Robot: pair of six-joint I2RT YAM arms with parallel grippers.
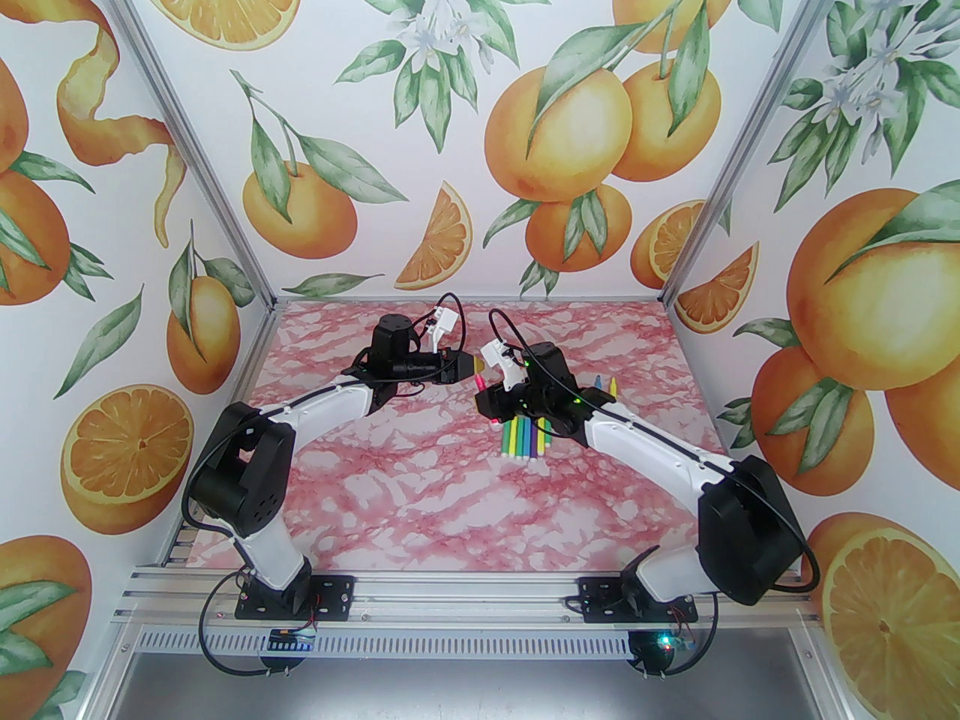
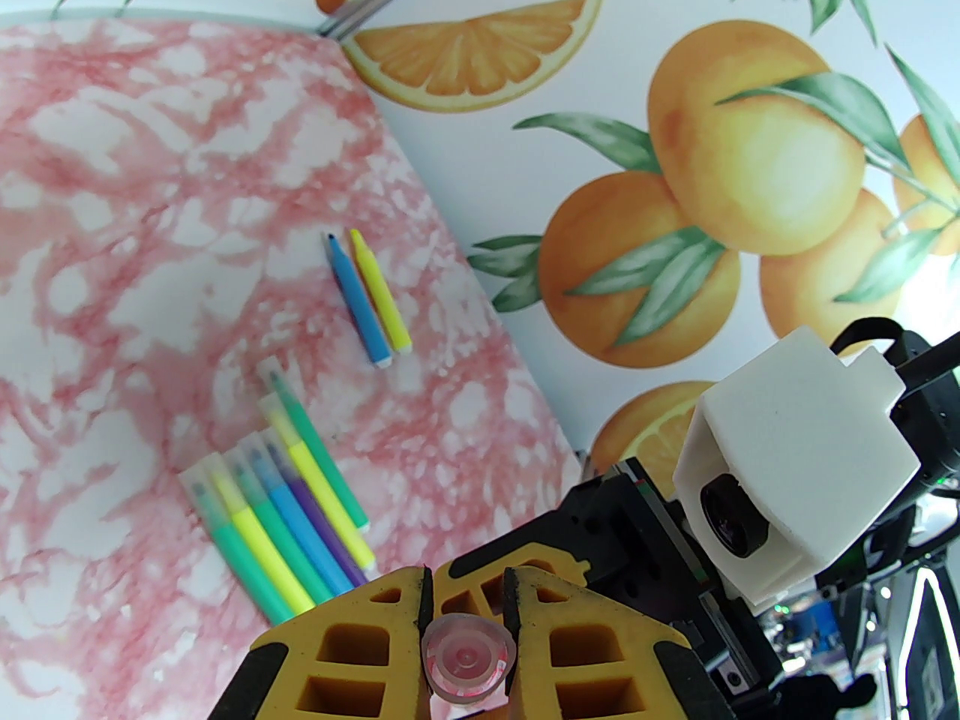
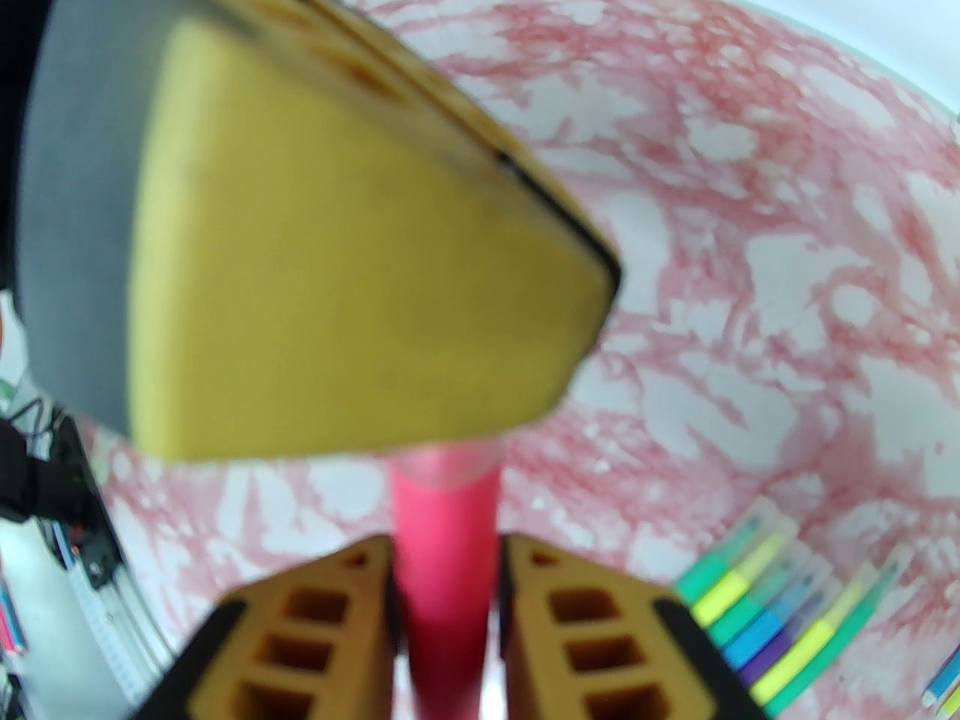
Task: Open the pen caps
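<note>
**Pink cap pinched between two arms above the table**

Over the middle of the pink marbled table (image 1: 420, 507) the two arms meet nose to nose. The left gripper (image 2: 466, 601) is clamped tight on the pink cap (image 2: 466, 657). I see the cap end-on: a small round tube, frosted and see-through, tinted pink. The right gripper (image 3: 446, 552) has its jaws narrow around the pink pen (image 3: 446, 597), pads against the barrel just short of the cap. I can't tell whether cap and barrel have parted, because a left finger hides the joint.

I'd judge the cap to be light, stiff, thin plastic, smooth and a bit slippery, kept on by a snug push fit. It is best pinched across its middle, with the barrel held close to the joint. That way the pull runs straight along the pen and doesn't bend it.

More capped pens (image 1: 525, 439) lie bundled on the table under the right arm. A blue pen (image 2: 360, 304) and a yellow pen (image 2: 382, 297) lie bare-tipped beyond them.
</note>
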